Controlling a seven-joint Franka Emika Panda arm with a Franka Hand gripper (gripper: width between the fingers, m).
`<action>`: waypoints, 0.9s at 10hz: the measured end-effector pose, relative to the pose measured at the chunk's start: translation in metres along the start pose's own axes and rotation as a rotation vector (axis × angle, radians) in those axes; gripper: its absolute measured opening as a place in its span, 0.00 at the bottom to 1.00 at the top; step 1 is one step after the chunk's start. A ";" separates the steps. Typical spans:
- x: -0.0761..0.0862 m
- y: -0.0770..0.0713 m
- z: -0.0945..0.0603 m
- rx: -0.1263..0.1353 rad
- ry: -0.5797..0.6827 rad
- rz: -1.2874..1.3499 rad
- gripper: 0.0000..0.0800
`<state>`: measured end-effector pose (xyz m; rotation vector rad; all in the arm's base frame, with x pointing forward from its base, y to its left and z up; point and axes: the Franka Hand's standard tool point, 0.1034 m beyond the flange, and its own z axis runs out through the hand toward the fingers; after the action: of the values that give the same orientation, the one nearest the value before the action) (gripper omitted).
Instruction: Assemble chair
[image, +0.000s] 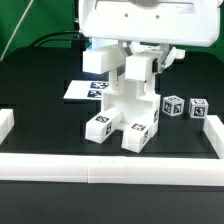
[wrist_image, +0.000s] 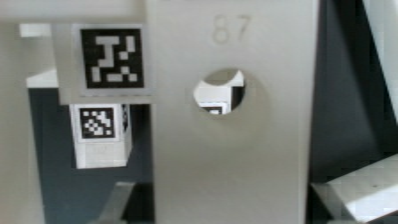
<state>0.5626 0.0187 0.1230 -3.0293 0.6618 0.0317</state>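
The chair is tipped in the middle of the table as a white structure not yet fully joined. Two square legs with tags point toward the front. My gripper hangs from the robot housing onto the structure's top part. In the wrist view a flat white panel with a round hole and a tag fills the space between my fingers. The gripper looks shut on that panel. Two small tagged cubes lie loose on the exterior view's right.
The marker board lies flat behind the chair on the exterior view's left. Long white border rails run along the front, the left and the right. The big white robot housing hangs above.
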 end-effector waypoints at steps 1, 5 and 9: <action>0.001 0.000 0.000 0.000 0.002 -0.002 0.36; -0.001 0.001 0.001 0.004 -0.001 0.010 0.36; -0.002 -0.001 0.003 0.006 0.010 0.024 0.36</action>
<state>0.5613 0.0201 0.1201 -3.0175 0.6976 0.0157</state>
